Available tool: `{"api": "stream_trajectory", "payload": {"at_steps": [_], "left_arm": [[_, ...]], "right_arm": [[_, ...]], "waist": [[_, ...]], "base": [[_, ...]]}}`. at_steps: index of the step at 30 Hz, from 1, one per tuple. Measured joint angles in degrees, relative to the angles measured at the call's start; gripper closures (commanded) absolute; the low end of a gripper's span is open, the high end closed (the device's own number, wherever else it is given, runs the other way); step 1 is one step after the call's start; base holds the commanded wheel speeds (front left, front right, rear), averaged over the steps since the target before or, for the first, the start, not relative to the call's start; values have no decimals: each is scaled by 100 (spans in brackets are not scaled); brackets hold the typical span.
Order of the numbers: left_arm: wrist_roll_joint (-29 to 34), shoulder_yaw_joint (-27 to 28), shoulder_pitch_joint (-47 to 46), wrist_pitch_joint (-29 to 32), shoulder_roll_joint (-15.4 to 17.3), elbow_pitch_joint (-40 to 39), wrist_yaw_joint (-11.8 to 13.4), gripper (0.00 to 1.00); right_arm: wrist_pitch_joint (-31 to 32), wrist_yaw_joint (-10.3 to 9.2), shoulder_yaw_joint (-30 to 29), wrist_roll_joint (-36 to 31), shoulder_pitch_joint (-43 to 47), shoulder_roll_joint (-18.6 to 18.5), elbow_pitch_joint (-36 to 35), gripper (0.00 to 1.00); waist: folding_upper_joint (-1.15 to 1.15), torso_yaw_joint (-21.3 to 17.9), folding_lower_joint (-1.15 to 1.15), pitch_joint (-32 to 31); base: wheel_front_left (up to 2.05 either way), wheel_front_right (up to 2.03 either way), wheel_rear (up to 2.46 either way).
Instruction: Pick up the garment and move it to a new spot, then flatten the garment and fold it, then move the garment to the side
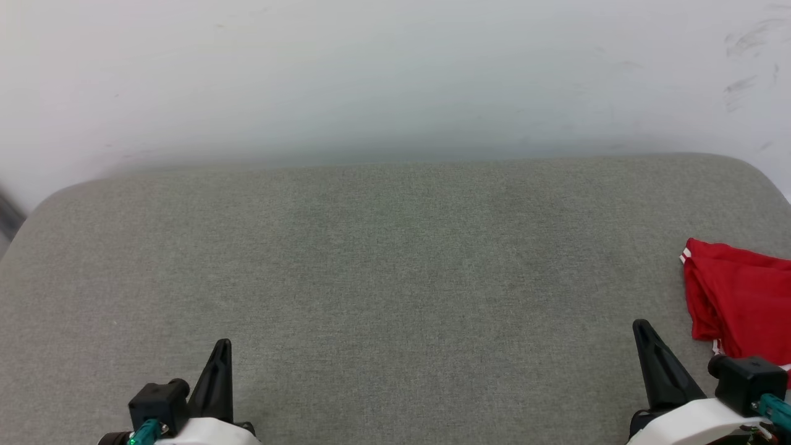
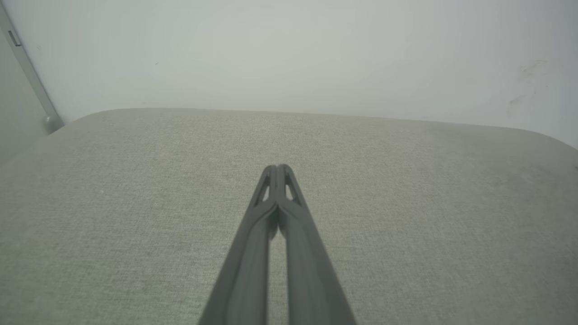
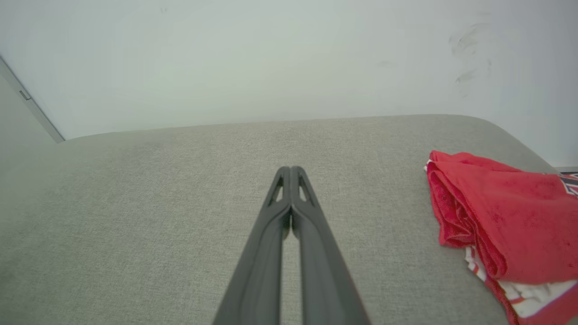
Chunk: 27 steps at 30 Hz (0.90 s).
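From my seat the left gripper [image 1: 224, 343] sits at about 7 o'clock in the head view and the right gripper [image 1: 640, 324] at about 5 o'clock. Both are low over the grey cushion [image 1: 395, 247], and each has its jaws pressed together on nothing. I read that as a parked pose: fingers shut, pointing toward 12 o'clock, arms well apart so the middle of the seat is open. The garment [image 3: 496, 216] lies at roughly 3 o'clock, near the cushion's right edge. It is a compact red bundle with layered folds along its left side and a bit of white and striped trim poking out underneath. It rests just beside the right gripper at its 2 o'clock, not touching it. Given how it lies, I judge the fold done and the shirt already set aside. Behind the cushion, at 12 o'clock, is a pale wall [image 1: 395, 74] with dark scuff marks [image 1: 748, 37] toward 1 o'clock. A metal strip [image 2: 27, 67] runs at 10 o'clock in the left wrist view. Nothing stands between either gripper and the shirt.
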Motion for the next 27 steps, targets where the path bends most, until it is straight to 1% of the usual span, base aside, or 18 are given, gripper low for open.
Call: {"api": "stream_trajectory", "payload": {"at_steps": [2,3,6,16,27], "left_arm": [[-201,48,-4,58,-20,13,-45,100],[-491,125,-12,140,-77,33,-101,100],[-764,201,-29,225,-130,52,-152,100],[-1624,433,-135,475,-277,107,-325,100],[-2458,659,-235,711,-412,143,-505,100]], "right_arm": [[2,0,-1,257,-2,0,45,100],[21,0,-9,612,-23,0,122,100],[43,0,-18,949,-61,-1,182,100],[77,-1,-46,1994,-204,-8,399,100],[126,-1,-86,2999,-355,-13,603,100]], "waist": [[0,3,0,3],[0,6,0,6],[0,10,0,10],[0,22,0,22],[0,35,0,35]], "base": [[0,0,0],[0,0,0],[0,0,0],[0,0,0],[0,0,0]]}}
